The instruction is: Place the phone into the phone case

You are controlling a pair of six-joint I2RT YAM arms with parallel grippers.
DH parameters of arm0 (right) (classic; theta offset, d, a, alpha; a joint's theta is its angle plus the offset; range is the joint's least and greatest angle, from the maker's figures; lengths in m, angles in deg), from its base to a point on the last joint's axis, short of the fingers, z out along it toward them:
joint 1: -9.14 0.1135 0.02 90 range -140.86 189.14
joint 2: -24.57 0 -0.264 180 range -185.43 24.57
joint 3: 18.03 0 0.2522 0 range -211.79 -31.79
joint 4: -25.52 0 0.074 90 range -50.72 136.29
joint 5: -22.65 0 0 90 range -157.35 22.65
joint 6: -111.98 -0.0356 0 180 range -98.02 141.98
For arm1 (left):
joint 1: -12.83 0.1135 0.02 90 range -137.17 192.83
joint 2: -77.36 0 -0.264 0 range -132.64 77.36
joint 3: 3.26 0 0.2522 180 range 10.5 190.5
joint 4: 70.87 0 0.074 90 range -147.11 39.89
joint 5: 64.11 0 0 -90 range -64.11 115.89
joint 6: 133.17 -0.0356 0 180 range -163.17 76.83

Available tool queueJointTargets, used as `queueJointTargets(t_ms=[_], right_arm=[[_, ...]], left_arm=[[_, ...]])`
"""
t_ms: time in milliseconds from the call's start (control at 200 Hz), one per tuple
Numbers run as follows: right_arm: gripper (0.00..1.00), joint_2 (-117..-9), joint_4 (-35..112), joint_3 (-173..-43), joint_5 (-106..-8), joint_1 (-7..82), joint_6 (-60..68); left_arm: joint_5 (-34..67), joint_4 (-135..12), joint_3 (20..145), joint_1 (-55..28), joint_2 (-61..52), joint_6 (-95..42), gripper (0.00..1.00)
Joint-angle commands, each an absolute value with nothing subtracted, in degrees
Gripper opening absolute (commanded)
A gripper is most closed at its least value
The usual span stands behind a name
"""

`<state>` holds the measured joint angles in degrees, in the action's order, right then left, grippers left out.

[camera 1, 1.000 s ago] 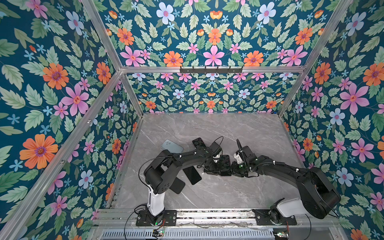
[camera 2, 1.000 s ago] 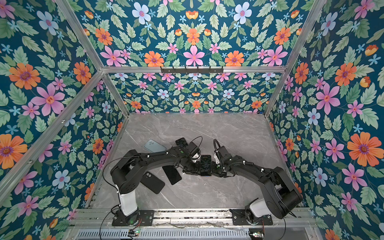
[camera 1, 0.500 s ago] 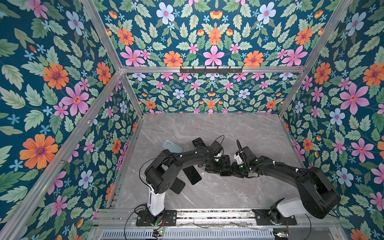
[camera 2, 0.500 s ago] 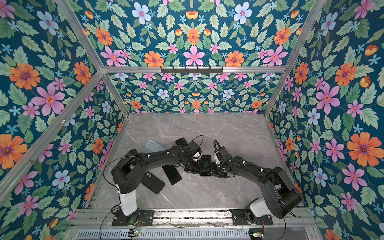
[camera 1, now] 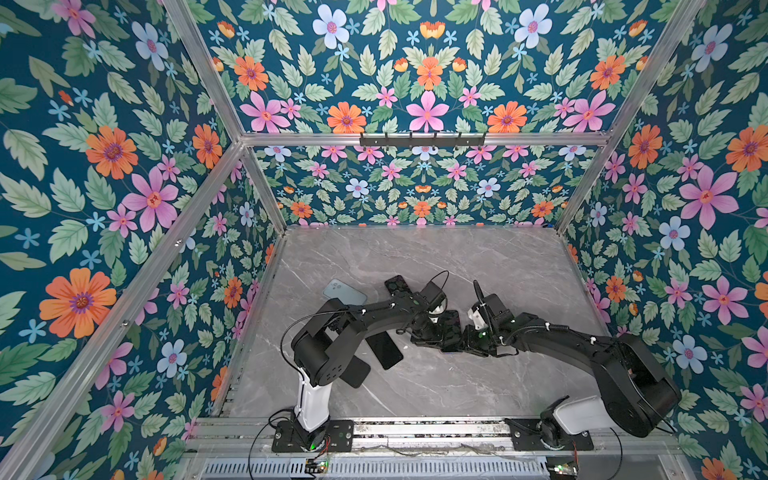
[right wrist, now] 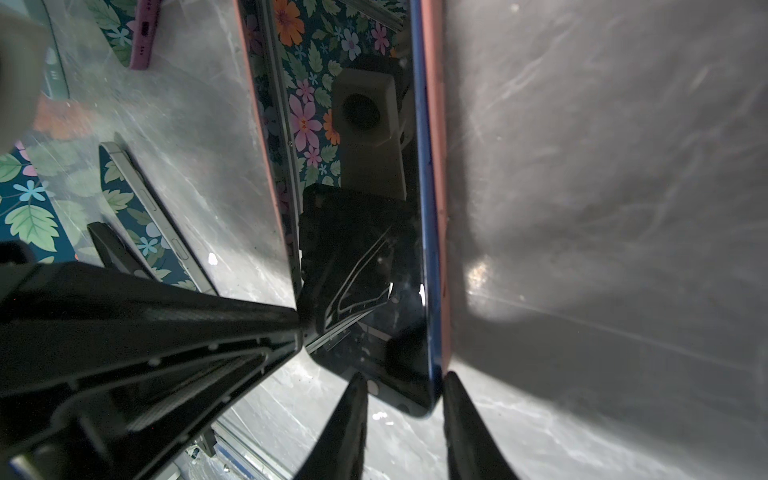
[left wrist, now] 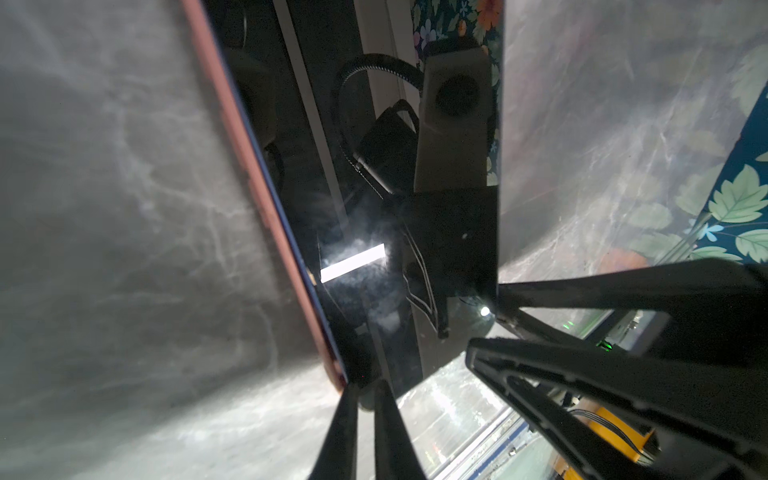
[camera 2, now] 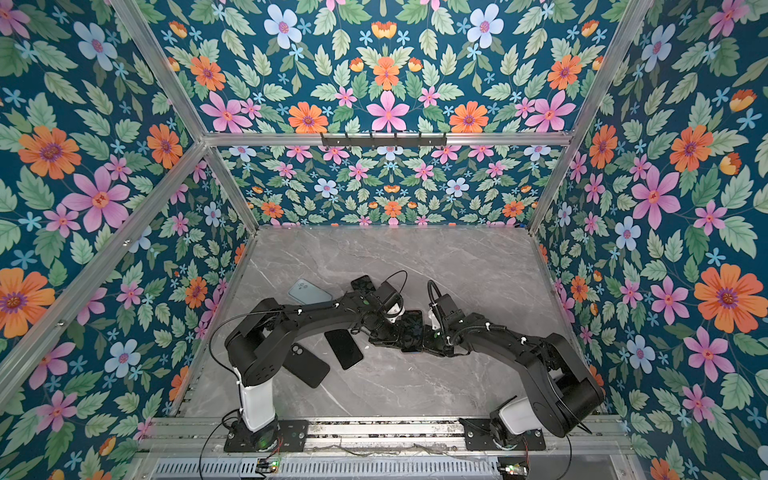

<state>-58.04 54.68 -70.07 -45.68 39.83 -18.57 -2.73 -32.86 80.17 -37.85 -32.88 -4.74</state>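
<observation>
phone (right wrist: 365, 249) looks mostly seated in pink phone case (right wrist: 436, 166), centre of the table (camera 1: 457, 257). left gripper (left wrist: 363, 388) nearly closed, pinching the case corner. right gripper (right wrist: 403, 386) part-open, around the phone's near end, not clamped. Still to do, probably: snap that corner in.

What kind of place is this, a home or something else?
Probably a robot test cell: aluminium frame holding flower-printed walls, marble-look tabletop, left arm and right arm bolted to a front rail.
</observation>
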Motion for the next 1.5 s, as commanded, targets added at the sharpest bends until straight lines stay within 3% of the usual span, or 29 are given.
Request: queueJointTargets(t_ms=[0, 475, 865, 1495], right_arm=[[0.32, -57.61, 53.52, -70.03, -45.02, 39.97, -19.5], [0.32, -55.51, 55.89, -70.35, -46.15, 39.97, -18.86], [0.32, -52.59, 61.31, -71.38, -50.82, 39.96, -17.13], [0.25, -56.5, 56.93, -71.39, -49.07, 40.07, -17.79]], left_arm=[[-1.33, -32.98, 79.18, -38.15, -34.26, -5.21, 0.12], [0.94, -31.12, 79.39, -37.64, -32.8, -5.83, 0.1], [1.7, -33.46, 78.59, -36.78, -29.16, -3.74, 0.32], [-3.01, -39.89, 73.69, -35.67, -30.84, -1.54, 0.33]])
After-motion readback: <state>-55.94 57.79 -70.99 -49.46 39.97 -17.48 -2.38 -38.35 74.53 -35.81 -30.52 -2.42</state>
